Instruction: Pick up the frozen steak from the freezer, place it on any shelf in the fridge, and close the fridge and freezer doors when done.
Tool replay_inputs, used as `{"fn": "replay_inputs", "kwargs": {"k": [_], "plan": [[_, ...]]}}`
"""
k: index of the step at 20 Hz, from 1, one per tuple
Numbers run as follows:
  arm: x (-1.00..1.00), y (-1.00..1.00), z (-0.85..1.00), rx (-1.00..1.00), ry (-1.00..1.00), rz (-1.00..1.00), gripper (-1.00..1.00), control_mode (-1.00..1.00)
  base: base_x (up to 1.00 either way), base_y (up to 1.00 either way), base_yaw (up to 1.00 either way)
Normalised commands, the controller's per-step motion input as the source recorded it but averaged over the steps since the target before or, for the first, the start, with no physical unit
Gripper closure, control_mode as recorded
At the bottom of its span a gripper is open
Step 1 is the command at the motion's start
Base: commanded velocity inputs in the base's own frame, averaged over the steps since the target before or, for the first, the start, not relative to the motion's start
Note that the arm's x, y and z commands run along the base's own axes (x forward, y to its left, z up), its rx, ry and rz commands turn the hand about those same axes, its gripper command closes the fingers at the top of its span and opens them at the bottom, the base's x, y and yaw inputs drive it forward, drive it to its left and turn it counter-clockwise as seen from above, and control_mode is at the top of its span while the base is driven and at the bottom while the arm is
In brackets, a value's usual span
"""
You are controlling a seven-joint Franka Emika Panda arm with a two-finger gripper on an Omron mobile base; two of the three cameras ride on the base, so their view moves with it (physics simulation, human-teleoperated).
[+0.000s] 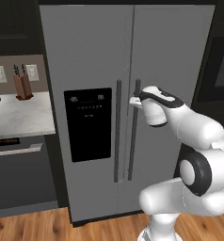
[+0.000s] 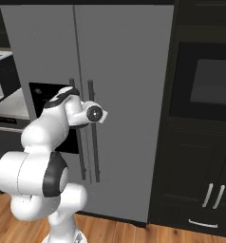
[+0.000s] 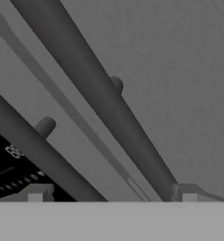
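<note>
The tall grey unit stands with both doors closed: the freezer door (image 1: pixel 85 56) with its black dispenser panel (image 1: pixel 88 123) on the left, the fridge door (image 1: pixel 172 56) on the right. The frozen steak and the shelf are hidden behind them. My gripper (image 1: pixel 134 101) is open, right at the upper part of the fridge door's bar handle (image 1: pixel 132 146), with nothing held. In the hand view the gripper (image 3: pixel 112 194) looks at both bar handles up close; the fridge handle (image 3: pixel 100 89) runs down to the right fingertip (image 3: pixel 189 192), and the freezer handle (image 3: pixel 43 150) crosses lower left.
A pale counter (image 1: pixel 20 117) with a knife block (image 1: pixel 23 84) lies left of the unit, with a dark appliance front (image 1: pixel 20 174) below. Dark cabinets with a wall oven (image 2: pixel 207 80) stand close on the right. The floor (image 1: pixel 38 226) is wood.
</note>
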Motion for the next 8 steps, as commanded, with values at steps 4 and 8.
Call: {"fn": "replay_inputs", "kwargs": {"k": [4,8], "plan": [[0.22,0.08,0.00,0.00,0.00,-0.02,-1.00,-1.00,0.00,0.00,0.00],[0.37,0.31,-0.38,-0.01,-0.04,-0.10,-1.00,-1.00,0.00,0.00,0.00]]}}
